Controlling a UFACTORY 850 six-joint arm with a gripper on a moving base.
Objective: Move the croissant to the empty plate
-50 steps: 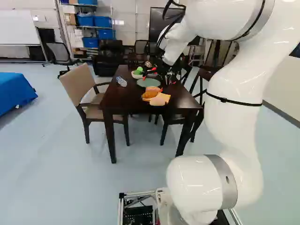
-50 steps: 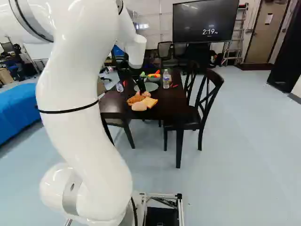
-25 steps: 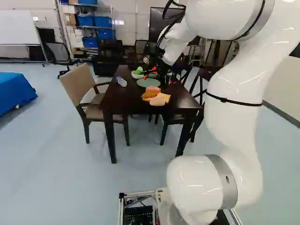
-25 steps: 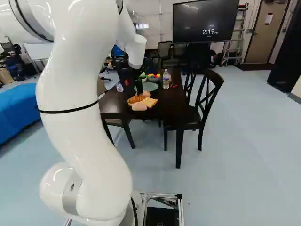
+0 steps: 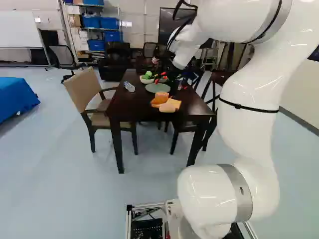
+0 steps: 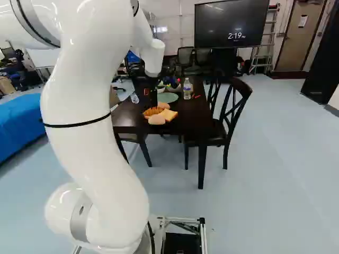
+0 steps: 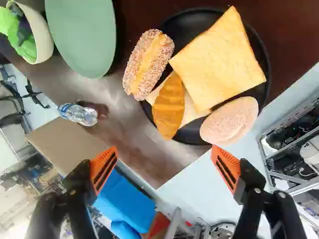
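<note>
Croissant (image 7: 169, 108) near edge of black plate (image 7: 183, 24)

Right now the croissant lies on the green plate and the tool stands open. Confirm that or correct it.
Not quite: the wrist view shows the croissant on the black plate, not on the green plate. The tool does stand open, as you say.

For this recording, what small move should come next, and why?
Probably ease the gripper toward the croissant, fingers open. It lies ahead of the gap between them, lengthwise, so they could close across its width. It is among other breads on the black plate, and the green plate is bare.
</note>
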